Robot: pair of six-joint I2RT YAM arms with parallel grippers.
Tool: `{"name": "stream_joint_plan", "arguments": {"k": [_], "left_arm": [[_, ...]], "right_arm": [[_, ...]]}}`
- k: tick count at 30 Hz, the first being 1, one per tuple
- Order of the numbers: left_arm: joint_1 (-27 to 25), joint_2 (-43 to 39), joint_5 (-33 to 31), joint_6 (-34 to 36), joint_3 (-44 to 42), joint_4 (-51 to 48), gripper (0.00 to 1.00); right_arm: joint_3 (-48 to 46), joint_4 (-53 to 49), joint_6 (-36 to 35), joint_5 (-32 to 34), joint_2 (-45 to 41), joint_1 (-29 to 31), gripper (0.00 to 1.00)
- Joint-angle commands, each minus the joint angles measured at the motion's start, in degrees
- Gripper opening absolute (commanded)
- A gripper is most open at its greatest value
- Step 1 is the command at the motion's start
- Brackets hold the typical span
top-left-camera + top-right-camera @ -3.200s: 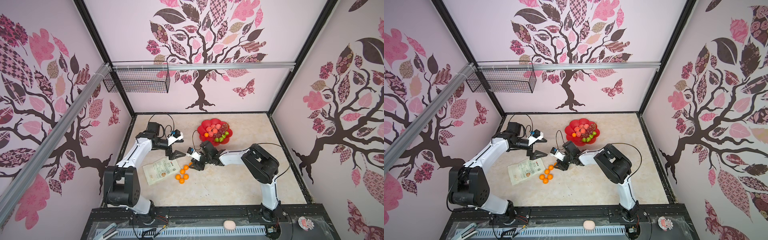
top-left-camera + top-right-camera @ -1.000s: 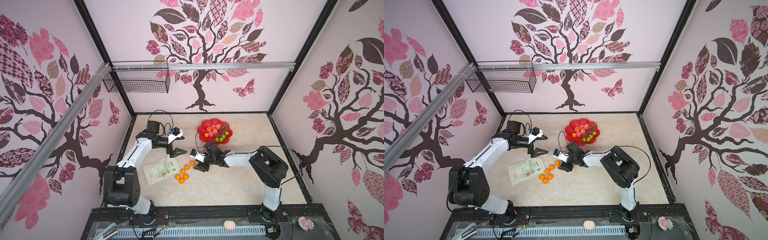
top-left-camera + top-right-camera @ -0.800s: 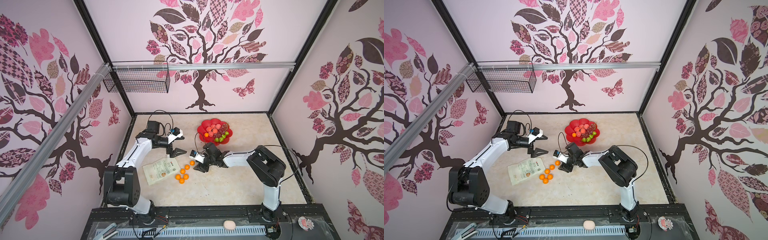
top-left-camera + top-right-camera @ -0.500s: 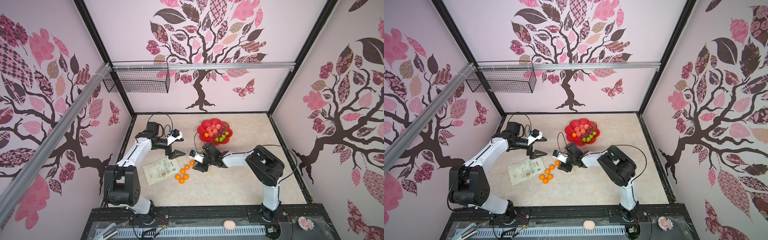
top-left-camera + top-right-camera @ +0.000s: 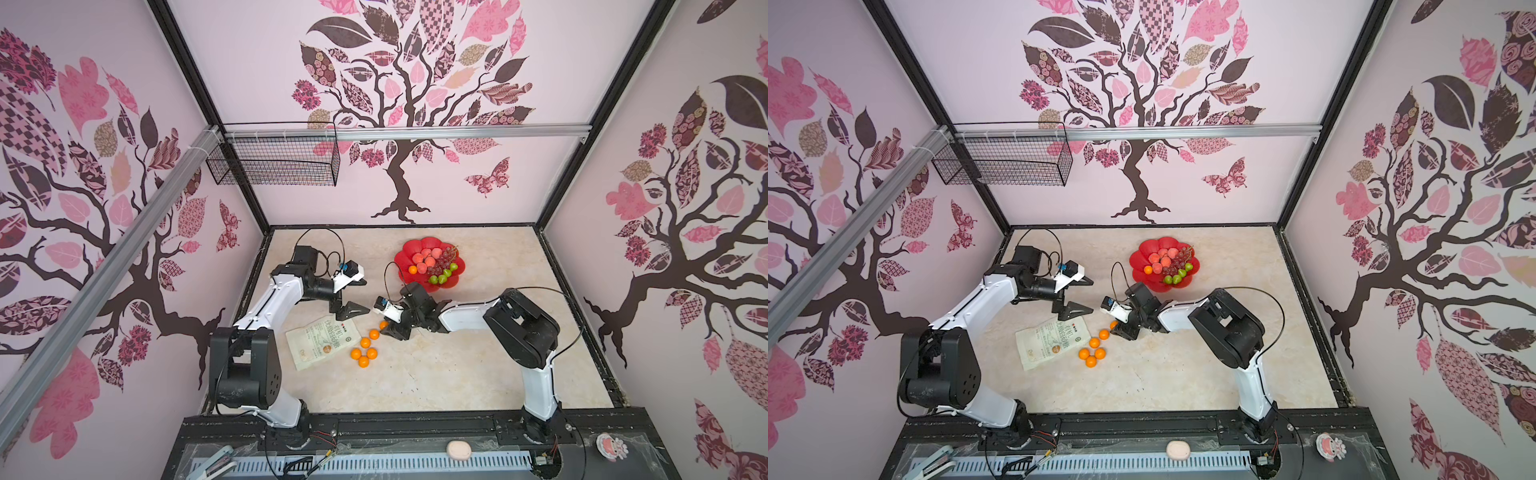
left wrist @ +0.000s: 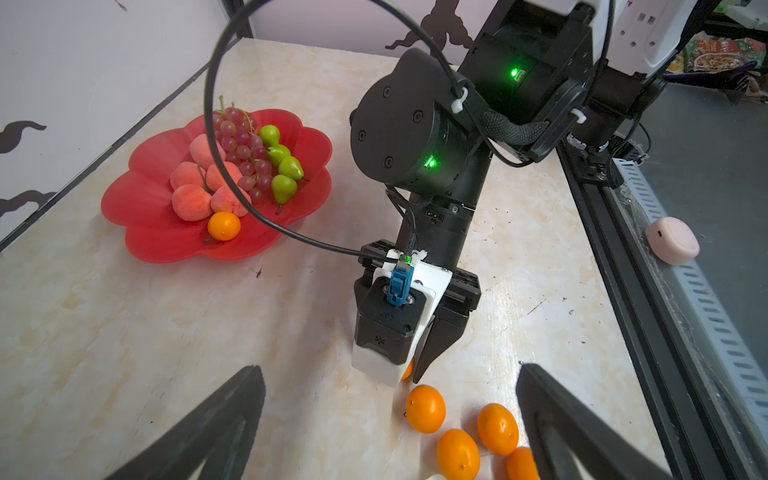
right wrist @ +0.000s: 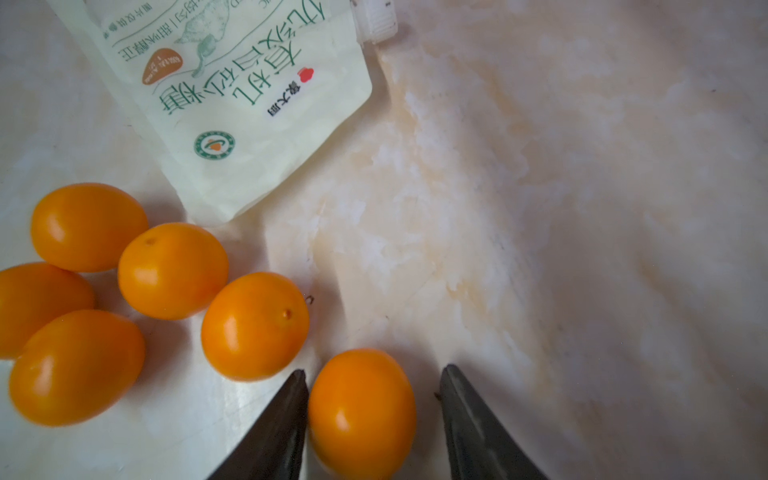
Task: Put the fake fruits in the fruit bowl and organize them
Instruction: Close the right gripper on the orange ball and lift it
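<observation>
The right gripper [image 7: 372, 370] has its black jaws half open around one small round orange plastic fruit [image 7: 361, 411] at the bottom middle of the right wrist view, and five more oranges [image 7: 172, 270] lie at the lower left. In a top view the left gripper [image 5: 362, 296] hangs left of centre with its jaws wide and empty. The shiny red flower-shaped plastic bowl [image 5: 405, 259] sits just above centre.

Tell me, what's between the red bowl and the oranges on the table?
The right gripper, open jaws around one orange, sits between the fruit bowl and the loose oranges in both top views.
</observation>
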Motion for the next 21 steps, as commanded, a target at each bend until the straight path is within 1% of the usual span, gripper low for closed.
{"name": "stream_joint_plan", "arguments": {"k": [1,9,16,21], "left_arm": [[0.2,0.0,0.1,0.7,0.0,-0.5,0.98],[0.1,0.2,0.2,0.5,0.1,-0.4,0.98],[0.1,-0.1,0.1,0.5,-0.1,-0.2,0.98],[0.1,-0.1,0.1,0.2,-0.1,0.1,0.98]], "right_arm": [[0.4,-3.1,0.6,-0.4,3.0,0.3,0.50],[0.5,-3.2,0.8,-0.8,3.0,0.3,0.43],[0.6,-3.3,1.0,-1.1,2.7,0.3,0.35],[0.5,-2.9,1.8,-1.4,1.6,0.3,0.34]]}}
